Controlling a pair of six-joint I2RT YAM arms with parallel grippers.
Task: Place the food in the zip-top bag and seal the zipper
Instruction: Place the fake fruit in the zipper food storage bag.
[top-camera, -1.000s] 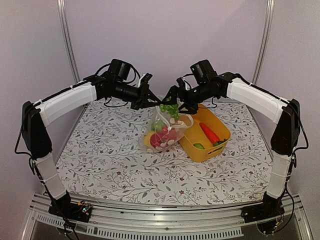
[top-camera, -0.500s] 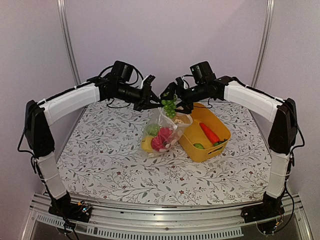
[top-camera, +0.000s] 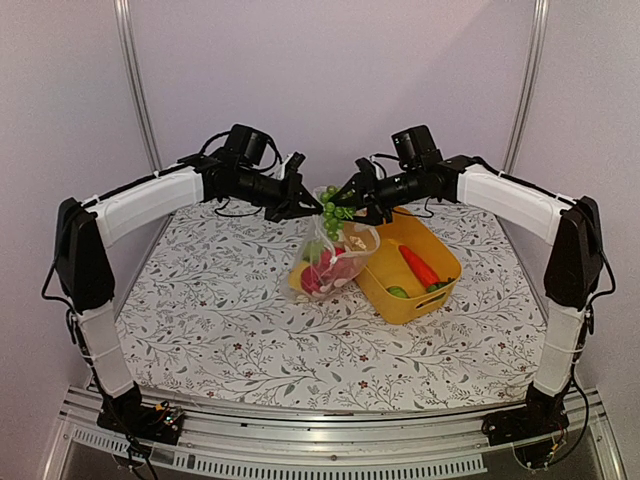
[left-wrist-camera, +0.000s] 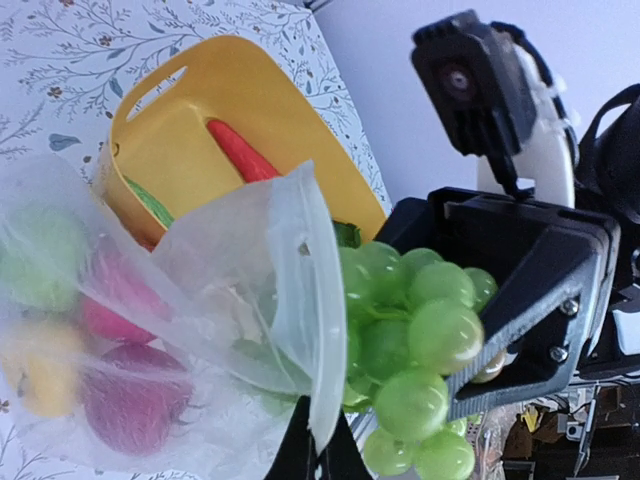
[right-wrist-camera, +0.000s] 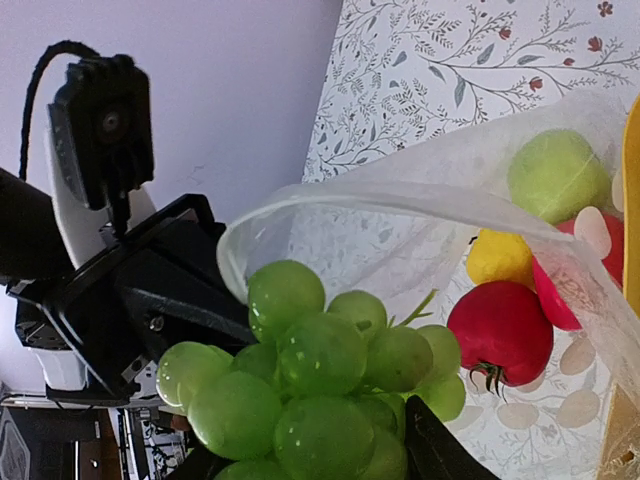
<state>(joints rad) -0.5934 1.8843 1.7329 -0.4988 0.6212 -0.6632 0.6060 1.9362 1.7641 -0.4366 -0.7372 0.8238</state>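
Tub (top-camera: 402, 302) on table (top-camera: 220, 320). Carrot (top-camera: 419, 266) lies in tub. Zip-top bag (top-camera: 350, 250) touches tub's left side, toy fruits (top-camera: 322, 278) in it. Grapes (top-camera: 336, 212) hang up-left of tub, over bag's mouth.

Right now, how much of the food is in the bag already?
Partly done. Red, yellow and green toy fruits already sit in the zip-top bag. The left gripper pinches the bag's edge while the right gripper holds the green grapes at its mouth. Left: the carrot and a green piece in the yellow tub, then sealing the zipper.
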